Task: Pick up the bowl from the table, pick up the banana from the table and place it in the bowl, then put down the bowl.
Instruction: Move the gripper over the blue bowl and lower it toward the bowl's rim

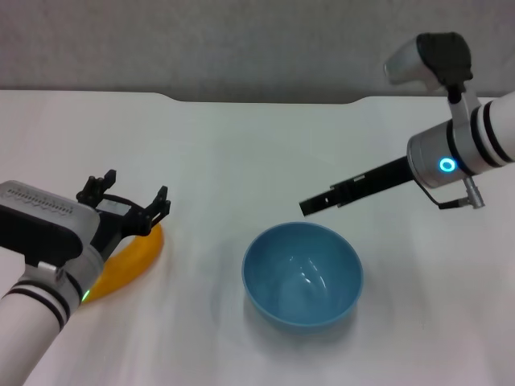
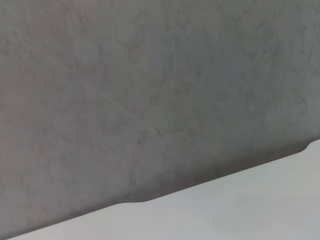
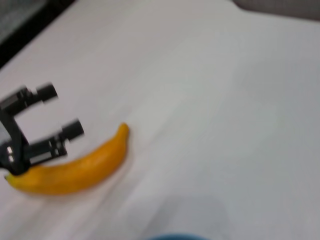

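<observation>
The left gripper [image 1: 130,199] hangs over the banana [image 1: 129,265] near the desk's [image 1: 241,153] left edge, jaws spread. The right gripper [image 1: 312,205], jaws unreadable, hovers by the bowl [image 1: 302,275], mid-desk. Nothing is lifted yet; everything remains.

backdrop: grey wall [image 1: 241,40] | position: beyond the surface's far edge | finish: plain, faintly mottled

White table [image 1: 241,145], notch at far edge; on it: bowl [image 1: 302,275] & banana [image 1: 129,264], well apart.
</observation>
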Robot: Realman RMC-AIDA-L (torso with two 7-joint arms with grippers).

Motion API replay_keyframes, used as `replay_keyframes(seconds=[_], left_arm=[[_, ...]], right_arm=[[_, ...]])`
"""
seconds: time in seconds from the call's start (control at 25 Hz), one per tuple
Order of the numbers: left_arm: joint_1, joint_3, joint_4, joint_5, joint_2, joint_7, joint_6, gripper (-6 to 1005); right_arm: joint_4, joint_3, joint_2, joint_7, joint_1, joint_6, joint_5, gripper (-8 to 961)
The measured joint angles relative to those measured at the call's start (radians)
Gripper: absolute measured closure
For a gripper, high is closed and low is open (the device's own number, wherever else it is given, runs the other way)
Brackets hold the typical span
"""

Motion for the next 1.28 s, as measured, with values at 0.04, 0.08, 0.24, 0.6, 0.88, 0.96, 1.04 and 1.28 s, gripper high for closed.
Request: replay_keyframes(seconds=[0.04,0.08,0.24,0.6,0.88,0.96,1.04,1.28], left_arm=[[-0.004,0.000,0.000,0.000,0.000,0.000,0.000,109],[-0.006,0.000,0.000,0.000,0.000,0.000,0.000,109],[-0.010,0.000,-0.002,0.000,0.000,-0.001,0.000,109],[-0.024,0.000,-0.004,-0.001,-0.001,-0.001,0.000,108],[-0.024,0.000,-0.003,-0.002,-0.002,-0.001,0.000,108],[-0.024,0.000,-0.003,-0.002,-0.002,-0.001,0.000,108],[-0.024,0.000,-0.003,-0.002,-0.002,-0.001,0.000,108],[-0.024,0.000,-0.001,-0.003,-0.002,-0.001,0.000,108]], right_arm=[[0.002,-0.021,0.000,0.015,-0.001,0.003,0.000,281],[0.003,-0.045,0.001,0.031,-0.003,0.007,0.000,281],[0.025,-0.071,0.005,0.044,-0.006,0.030,0.000,284],[0.142,-0.139,0.007,0.059,0.000,0.197,-0.001,291],[0.218,-0.144,0.010,0.052,0.004,0.258,0.000,296],[0.231,-0.145,0.010,0.052,0.005,0.264,0.000,298],[0.237,-0.145,0.010,0.051,0.004,0.266,0.000,299],[0.245,-0.150,0.010,0.054,-0.007,0.268,0.000,304]])
